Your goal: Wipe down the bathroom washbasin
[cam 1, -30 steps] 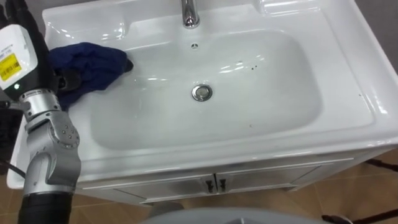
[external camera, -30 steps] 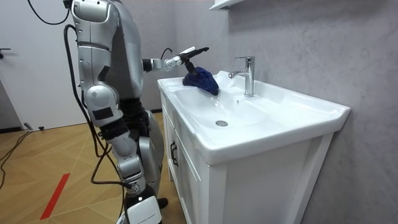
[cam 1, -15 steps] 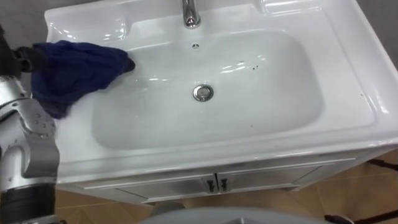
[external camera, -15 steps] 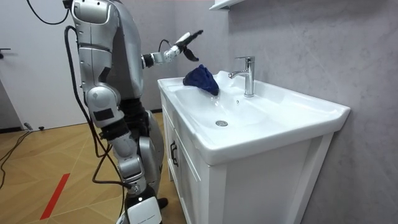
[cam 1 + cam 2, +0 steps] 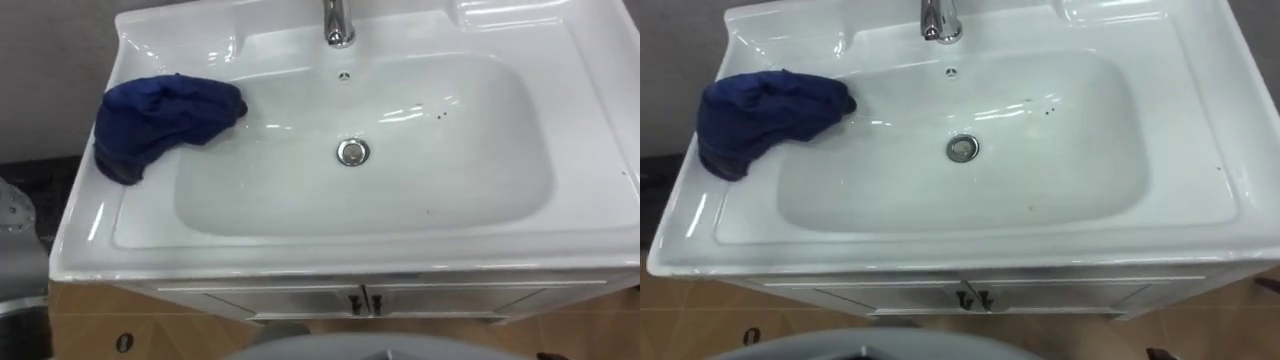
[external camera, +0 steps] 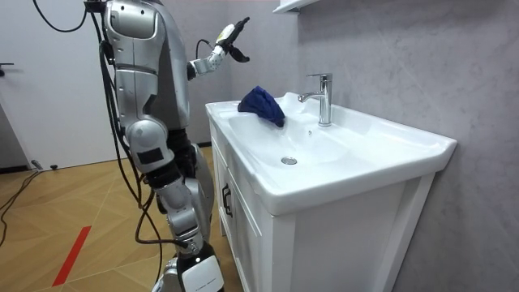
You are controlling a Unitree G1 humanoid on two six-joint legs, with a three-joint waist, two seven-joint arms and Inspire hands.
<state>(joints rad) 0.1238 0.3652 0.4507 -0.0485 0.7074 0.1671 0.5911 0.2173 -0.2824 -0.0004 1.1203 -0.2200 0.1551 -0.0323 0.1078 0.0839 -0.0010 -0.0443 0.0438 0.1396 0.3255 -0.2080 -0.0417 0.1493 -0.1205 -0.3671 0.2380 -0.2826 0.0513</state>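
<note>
The white basin (image 5: 300, 255) sits on its cabinet (image 5: 250, 298) as it did a second ago. My head camera has swung a little, so the whole scene sits further right in the left eye view. The dark blue cloth (image 5: 160, 120) hasn't moved. It lies bunched on the basin's left deck, spilling over the bowl's back-left slope. Its long axis runs roughly left to right, the bulky end toward the left rim and the narrower tip pointing right into the bowl. My left hand (image 6: 229, 36) was on the cloth a second ago. It has since lifted well above it, to the room view's left, with the fingers apart and holding nothing. The faucet (image 5: 338, 25) and drain (image 5: 351, 152) are unchanged.
</note>
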